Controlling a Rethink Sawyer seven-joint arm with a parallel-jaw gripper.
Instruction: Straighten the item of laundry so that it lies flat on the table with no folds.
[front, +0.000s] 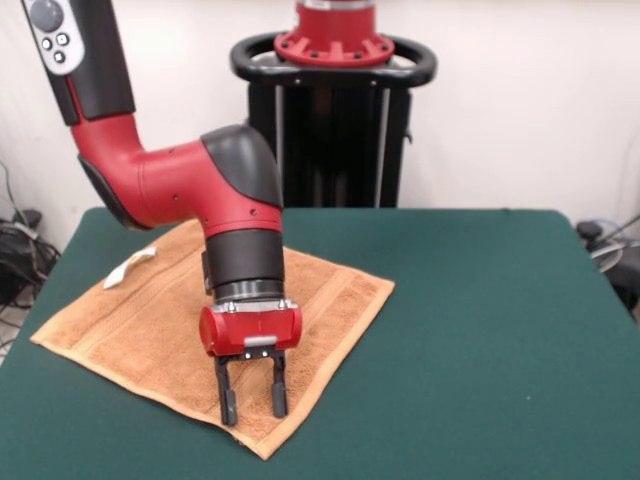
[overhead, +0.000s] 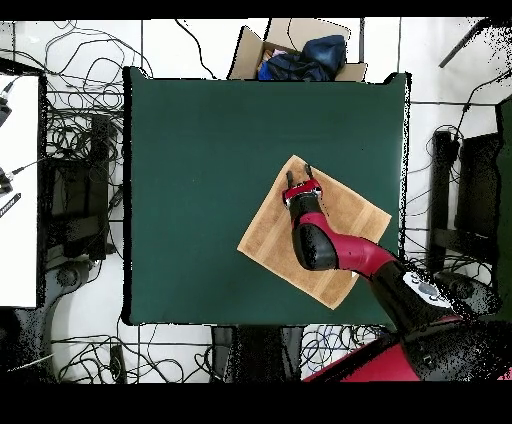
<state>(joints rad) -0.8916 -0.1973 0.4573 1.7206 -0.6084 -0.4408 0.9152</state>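
Note:
The orange-tan towel (front: 130, 320) lies spread out on the dark green table (front: 480, 330), left of centre, turned like a diamond. Its border bands show and its white tag (front: 130, 268) sticks out at the far left edge. I see no large folds. My gripper (front: 254, 402) points down at a slant over the towel's near corner, fingers open with towel showing between them, tips at or just above the cloth. It holds nothing. In the overhead view the towel (overhead: 268, 235) lies right of the table's (overhead: 200, 180) centre, and the gripper (overhead: 299, 175) is over its far corner.
The robot's black pedestal (front: 333, 100) stands at the table's far side. The red arm (front: 170, 185) reaches over the towel's middle. In the overhead view a cardboard box (overhead: 300, 55) with dark cloth sits beyond the table's far edge, with cables on the floor around.

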